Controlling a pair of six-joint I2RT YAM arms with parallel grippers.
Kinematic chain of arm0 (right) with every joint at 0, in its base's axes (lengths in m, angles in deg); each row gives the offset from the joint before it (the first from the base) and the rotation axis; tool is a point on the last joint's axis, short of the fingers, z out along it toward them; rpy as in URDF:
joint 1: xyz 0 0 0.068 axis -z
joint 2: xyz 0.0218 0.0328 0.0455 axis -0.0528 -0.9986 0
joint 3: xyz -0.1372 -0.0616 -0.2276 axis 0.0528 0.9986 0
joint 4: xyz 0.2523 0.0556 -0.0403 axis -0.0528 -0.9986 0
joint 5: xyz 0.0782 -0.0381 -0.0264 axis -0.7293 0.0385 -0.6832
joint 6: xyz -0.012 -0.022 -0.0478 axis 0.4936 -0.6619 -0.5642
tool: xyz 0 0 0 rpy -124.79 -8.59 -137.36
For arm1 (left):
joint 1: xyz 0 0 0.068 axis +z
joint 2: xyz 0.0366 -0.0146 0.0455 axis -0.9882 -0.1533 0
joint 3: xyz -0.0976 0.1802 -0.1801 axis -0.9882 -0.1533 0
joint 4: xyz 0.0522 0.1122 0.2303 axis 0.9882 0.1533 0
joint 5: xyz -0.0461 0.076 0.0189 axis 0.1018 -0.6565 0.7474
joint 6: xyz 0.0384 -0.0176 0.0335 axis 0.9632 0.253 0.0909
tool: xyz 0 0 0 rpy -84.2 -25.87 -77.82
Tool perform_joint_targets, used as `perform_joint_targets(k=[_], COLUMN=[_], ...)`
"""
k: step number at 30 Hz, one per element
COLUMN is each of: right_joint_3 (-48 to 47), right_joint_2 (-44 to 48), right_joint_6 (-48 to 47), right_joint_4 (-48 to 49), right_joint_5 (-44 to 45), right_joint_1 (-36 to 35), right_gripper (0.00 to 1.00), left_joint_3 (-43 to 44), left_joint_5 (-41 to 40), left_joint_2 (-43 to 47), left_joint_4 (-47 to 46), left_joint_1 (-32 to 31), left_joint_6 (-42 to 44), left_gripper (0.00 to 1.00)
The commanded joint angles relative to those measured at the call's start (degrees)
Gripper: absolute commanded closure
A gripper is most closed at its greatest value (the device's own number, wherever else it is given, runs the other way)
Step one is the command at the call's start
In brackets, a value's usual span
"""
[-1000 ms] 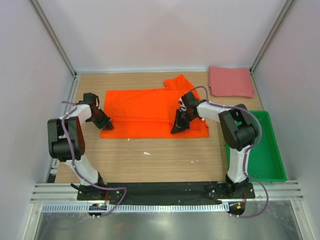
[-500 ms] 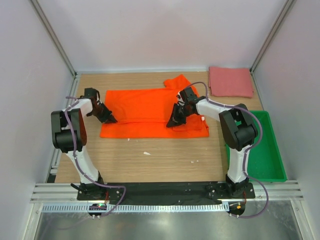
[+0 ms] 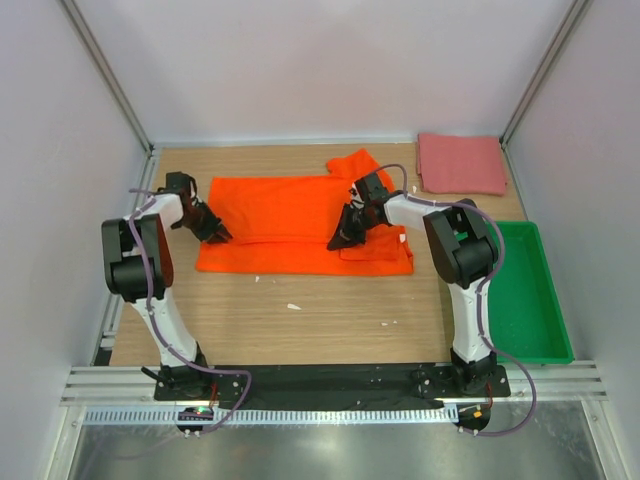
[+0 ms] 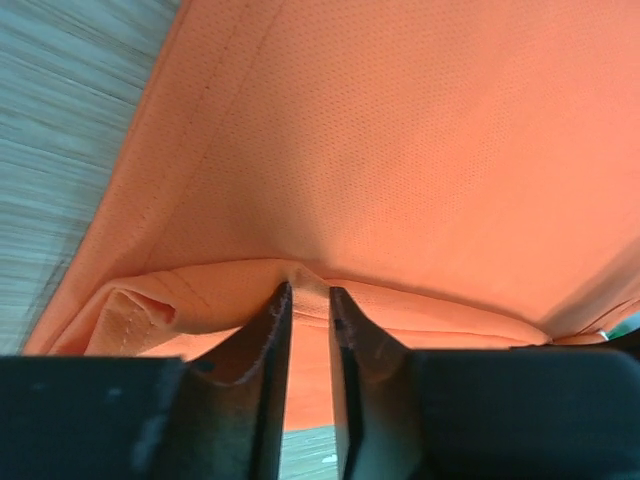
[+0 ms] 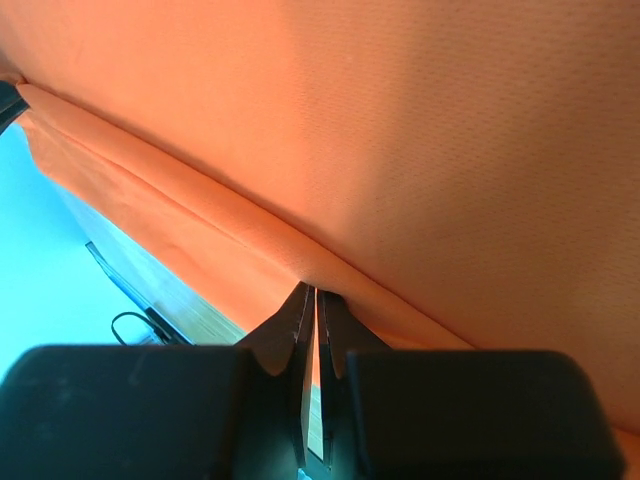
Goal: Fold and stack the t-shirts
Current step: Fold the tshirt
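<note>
Orange cloth is under both grippers. The left gripper (image 4: 308,292) has its jaws a little apart over a puckered fold close to the hemmed left edge, and the right gripper (image 5: 310,292) is closed almost to nothing against a long crease of the same cloth. From above, both sit low on the orange shirt (image 3: 300,225), the left one at its left end and the right one right of its middle. The shirt lies spread sideways across the far half of the table (image 3: 320,310). A strip along its near side looks doubled over, and one sleeve pokes out at the far right. The pink shirt (image 3: 460,163) lies flat in the far right corner and looks already folded, just clear of that sleeve. The green tray (image 3: 535,300) sits against the right side, well apart from the work. I judge this to be the lengthwise fold of the orange shirt, with the stacking not yet begun. The next move calls for both arms to go on smoothing the fold so the crease runs straight.
</note>
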Motion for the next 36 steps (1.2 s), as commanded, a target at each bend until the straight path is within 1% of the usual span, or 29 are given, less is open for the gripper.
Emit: perform_joint_targets(k=[1,4,8,13,17,20,23,25,28,30,31,32,33,34,35,36], right_joint_3=[-1.97,-3.11,-4.26,-4.52,-5.75,-5.76,-5.05,-4.0,-1.98,-2.24,-2.93,-4.07,-6.87,-8.55,-10.13,-12.15], right_joint_2=[0.18,-0.43,-0.88,-2.37,-3.51,-2.99,-2.37,-2.2,-0.1,2.1,2.98,4.82,5.36,5.71,6.06,6.42], right_joint_6=[-1.53,-1.36,0.48,4.09,4.01,3.48,1.64,0.93,0.49,-0.04,-0.21,-0.91,-1.35,-1.7,-1.97,-2.32], right_joint_4=[-0.53,-0.36,1.21,3.95,3.42,2.9,1.32,0.52,0.61,0.35,0.0,-0.7,-1.4,-3.24,-4.13,-3.7], right_joint_5=[0.85,0.68,-0.11,-0.11,-0.2,-0.55,-0.64,-1.08,-1.96,-1.78,-1.26,-0.47,0.58,3.9,5.58,7.25], right_joint_1=[0.23,0.4,0.67,1.28,1.55,1.55,1.55,1.55,1.46,1.37,1.55,1.72,1.9,2.16,3.21,3.65], right_gripper=[0.9,0.9,0.9,0.9,0.9,0.9,0.9,0.9,0.9,0.89,0.88,0.83,0.78,0.73,0.65,0.62], left_joint_3=[1.5,0.18,-3.86,-7.2,-7.56,-7.21,-6.77,-6.68,-6.85,-7.03,-6.94,-6.33,-5.63,-4.75,-3.7,-1.43], left_joint_5=[-3.09,-3.54,-0.64,4.36,4.64,3.33,1.22,1.04,1.91,4.1,4.55,4.2,3.76,3.15,2.54,1.31], left_joint_2=[4.7,9.1,12.62,11.41,9.2,7.89,7.27,6.65,5.86,8.48,10.15,12.78,14.11,14.99,15.52,15.61], left_joint_4=[0.77,1.92,0.6,-1.86,-3.35,-3.88,-3.88,-3.88,-3.44,-3.88,-4.41,-4.93,-5.37,-5.99,-6.34,-6.95], left_joint_1=[0.49,-0.03,-0.65,-3.37,-4.96,-4.26,-1.72,1.1,3.3,3.04,2.78,1.99,1.64,1.37,1.37,1.28], left_joint_6=[2.58,3.2,1.18,0.04,-0.58,-0.58,-0.23,-0.14,0.56,0.74,0.56,0.13,0.03,0.03,0.03,0.64], left_gripper=[0.75,0.72,0.74,0.79,0.8,0.81,0.82,0.82,0.83,0.83,0.81,0.77,0.74,0.71,0.68,0.64])
